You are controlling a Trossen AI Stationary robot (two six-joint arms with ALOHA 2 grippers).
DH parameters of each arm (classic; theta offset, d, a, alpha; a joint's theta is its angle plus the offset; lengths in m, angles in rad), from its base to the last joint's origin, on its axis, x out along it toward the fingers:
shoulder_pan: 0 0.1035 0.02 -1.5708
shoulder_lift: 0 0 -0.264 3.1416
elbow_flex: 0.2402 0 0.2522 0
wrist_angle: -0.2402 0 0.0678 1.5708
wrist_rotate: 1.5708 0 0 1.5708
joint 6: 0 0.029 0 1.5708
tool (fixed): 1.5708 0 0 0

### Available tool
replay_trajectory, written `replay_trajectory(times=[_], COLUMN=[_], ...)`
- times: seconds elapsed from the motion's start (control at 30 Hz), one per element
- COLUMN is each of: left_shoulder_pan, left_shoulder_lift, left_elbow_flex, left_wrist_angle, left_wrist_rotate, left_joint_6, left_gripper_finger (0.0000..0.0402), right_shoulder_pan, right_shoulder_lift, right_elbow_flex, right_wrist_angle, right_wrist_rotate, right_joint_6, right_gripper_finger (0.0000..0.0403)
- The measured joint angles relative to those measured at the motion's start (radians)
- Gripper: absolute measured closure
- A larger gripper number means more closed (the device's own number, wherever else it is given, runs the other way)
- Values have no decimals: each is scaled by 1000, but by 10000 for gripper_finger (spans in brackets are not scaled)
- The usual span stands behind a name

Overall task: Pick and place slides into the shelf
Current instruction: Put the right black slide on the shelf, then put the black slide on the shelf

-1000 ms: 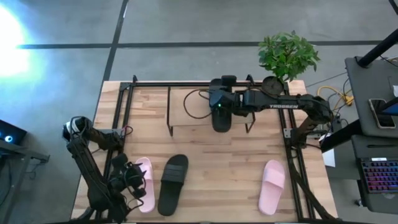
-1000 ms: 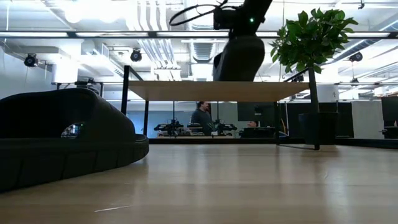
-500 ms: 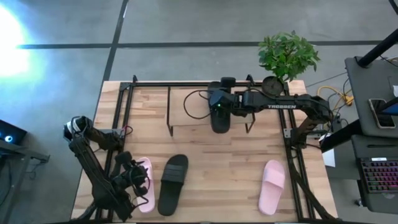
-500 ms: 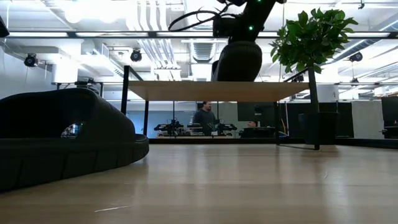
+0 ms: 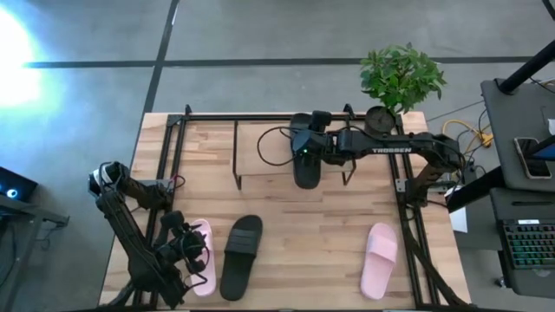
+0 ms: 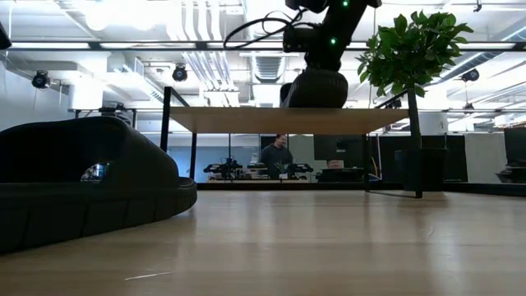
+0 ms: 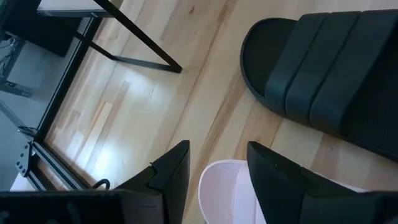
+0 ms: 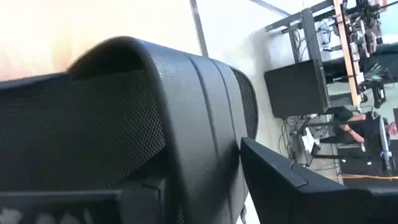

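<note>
Right end effector (image 5: 305,165) is seen opening around a black open-toe slide with a wide ribbed strap (image 5: 305,170), which is held at the top board of the small black-framed, light-wood shelf (image 5: 260,163) at the far side of the pale wooden table (image 5: 321,225). Placement appears to be in hand; release is under way and withdrawal is called for next. Left end effector (image 7: 214,163) is held open over a pale pink slide (image 7: 230,190), beside another black slide (image 7: 323,81).
</note>
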Motion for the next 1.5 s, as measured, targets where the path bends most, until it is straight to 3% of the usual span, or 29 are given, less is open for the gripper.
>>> replay_trajectory(times=[0.17, 0.5, 0.67, 0.83, 0.97, 1.07, 1.2, 1.5], left_shoulder_pan=[0, 0, 0, -1, -1, 1, 15, 26], left_shoulder_lift=[0, 0, 0, 0, 0, 0, 1, 2], left_elbow_flex=[0, 0, 0, 0, 0, -10, -59, -133], left_wrist_angle=[0, 0, 0, 8, 106, 231, 384, 672], left_wrist_rotate=[1, 1, 1, 1, -6, -68, -152, -167], left_joint_6=[0, -1, -1, 37, 253, 379, 454, 568], left_gripper_finger=[256, 256, 256, 256, 256, 256, 256, 255], right_shoulder_pan=[20, 117, 241, 426, 540, 602, 666, 793], right_shoulder_lift=[-1, -3, -7, -7, -6, 4, 36, 69], right_elbow_flex=[28, 155, 295, 368, 376, 374, 373, 375], right_wrist_angle=[-65, -249, -352, -374, -378, -383, -400, -633], right_wrist_rotate=[-1, -4, -28, -86, -54, -14, -1, 0], right_joint_6=[-3, 160, 369, 468, 650, 799, 943, 1255], right_gripper_finger=[235, 207, 204, 204, 204, 204, 204, 204])
